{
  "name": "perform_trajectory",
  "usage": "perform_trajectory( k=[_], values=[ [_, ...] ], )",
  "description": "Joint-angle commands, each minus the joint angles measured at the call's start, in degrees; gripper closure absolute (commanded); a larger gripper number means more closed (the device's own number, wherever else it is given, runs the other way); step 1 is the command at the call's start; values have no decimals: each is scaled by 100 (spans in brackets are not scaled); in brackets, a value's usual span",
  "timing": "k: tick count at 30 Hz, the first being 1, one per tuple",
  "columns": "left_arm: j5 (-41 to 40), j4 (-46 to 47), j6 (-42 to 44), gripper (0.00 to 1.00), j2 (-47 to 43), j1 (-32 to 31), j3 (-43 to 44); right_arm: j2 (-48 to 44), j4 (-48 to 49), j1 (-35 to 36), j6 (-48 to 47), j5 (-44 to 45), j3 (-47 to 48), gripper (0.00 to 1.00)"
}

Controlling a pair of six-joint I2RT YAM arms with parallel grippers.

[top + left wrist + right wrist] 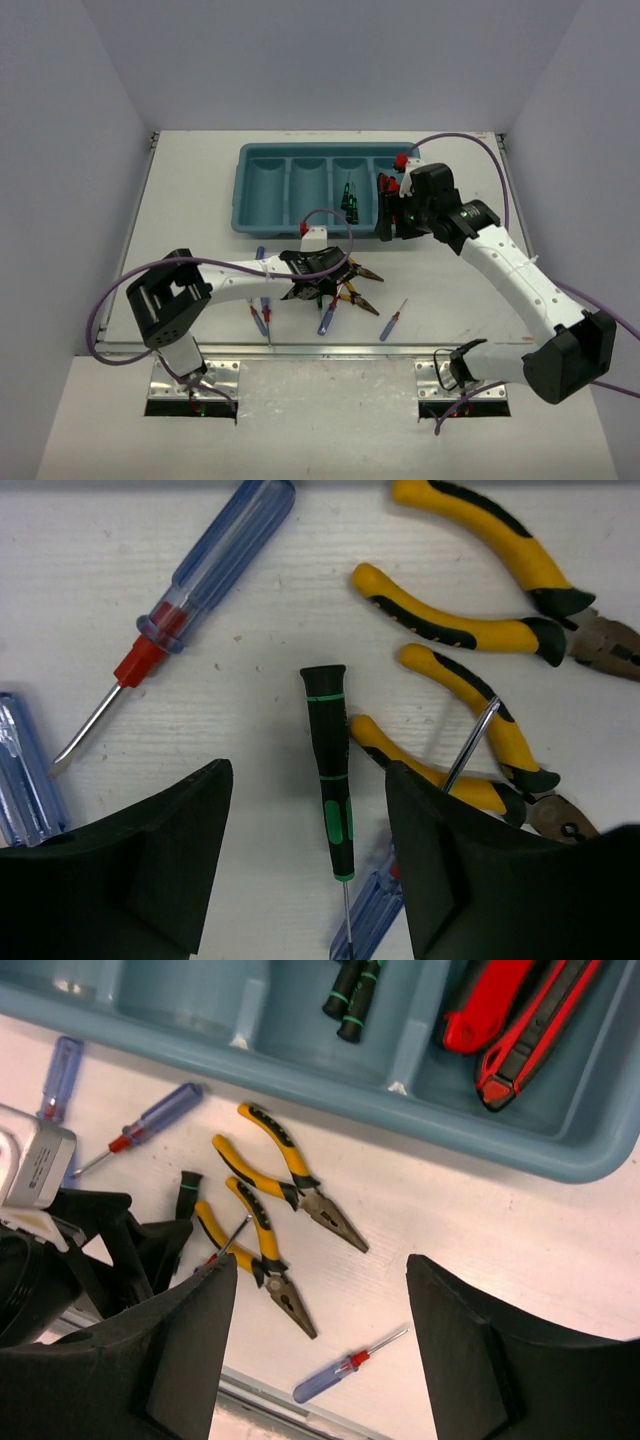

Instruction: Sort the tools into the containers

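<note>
Grey label: print too small to read. Your left gripper straddles the black-and-green screwdriver, fingers apart, not touching; your right gripper gapes empty.

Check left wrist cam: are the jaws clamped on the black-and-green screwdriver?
No, the black-and-green screwdriver lies on the table between the left gripper's open jaws, touching neither.

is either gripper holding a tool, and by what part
Nothing is held: left gripper open around the black-and-green screwdriver, not touching; right gripper open, empty.
</note>
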Motion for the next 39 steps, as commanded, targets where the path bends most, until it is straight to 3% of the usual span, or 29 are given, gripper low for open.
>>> perform_trajectory(
  k=[1,15,20,21,29,30,32,37,39],
  values=[
    [286,228,-123,45,176,37,94,-205,365,-12,-51,-32,-136,31],
    [399,468,-240,64,375,44,-363,-226,651,-10,23,-401,-359,32],
    [383,453,-280,88,390,44,-458,-333,753,-10,84,-665,-464,32],
    [326,380,-330,97,323,44,-481,-395,877,-10,123,-919,-577,32],
    [-61,524,-206,100,-1680,-18,-979,-757,2394,-1,802,-3550,-1699,31],
    [-77,532,-195,100,-1708,-19,-985,-762,2615,-1,821,-3574,-1719,31],
    [1,980,224,100,-2508,-105,-1251,-923,3407,25,1504,-4089,-2288,31],
    [809,2436,812,100,-3663,-115,-2057,-957,4887,429,2571,-4196,-2832,30],
    [1015,2938,814,100,-3974,-115,-2323,-979,5312,796,2771,-3749,-2958,31]
  ],
)
